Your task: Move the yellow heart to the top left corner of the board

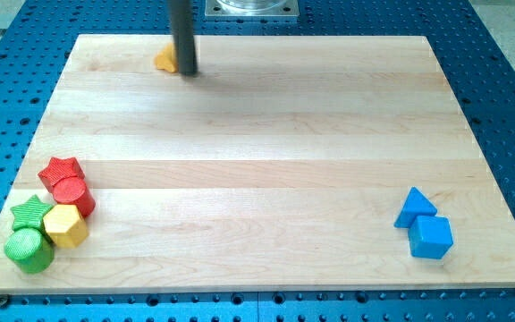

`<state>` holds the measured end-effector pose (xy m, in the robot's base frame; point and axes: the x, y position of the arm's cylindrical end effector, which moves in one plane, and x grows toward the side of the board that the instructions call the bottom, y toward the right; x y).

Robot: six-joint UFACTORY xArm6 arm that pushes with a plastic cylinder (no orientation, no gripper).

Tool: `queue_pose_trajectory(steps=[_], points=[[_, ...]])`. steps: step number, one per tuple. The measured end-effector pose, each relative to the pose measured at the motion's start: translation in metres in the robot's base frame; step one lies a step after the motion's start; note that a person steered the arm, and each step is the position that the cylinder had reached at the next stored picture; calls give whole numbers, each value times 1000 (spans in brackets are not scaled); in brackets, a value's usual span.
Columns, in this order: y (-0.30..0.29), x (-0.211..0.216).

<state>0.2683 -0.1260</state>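
The yellow heart [164, 59] lies near the top edge of the wooden board [257, 134], left of centre, partly hidden behind my rod. Only its left part shows. My tip [187, 72] is moving at board level right beside the heart, on its right side, touching or nearly touching it. The board's top left corner is a short way to the left of the heart.
At the board's bottom left sits a cluster: a red star [61, 170], a red cylinder [73, 195], a green star [30, 211], a yellow hexagon [65, 224] and a green cylinder [29, 249]. At the bottom right lie a blue triangle [414, 207] and a blue cube [431, 237].
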Motion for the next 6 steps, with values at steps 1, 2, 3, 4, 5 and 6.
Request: queue_pose_trajectory(steps=[1, 2, 3, 4, 5, 6], points=[[-45, -25], [-14, 15], [49, 151], [32, 296], [-14, 350], [-36, 350]])
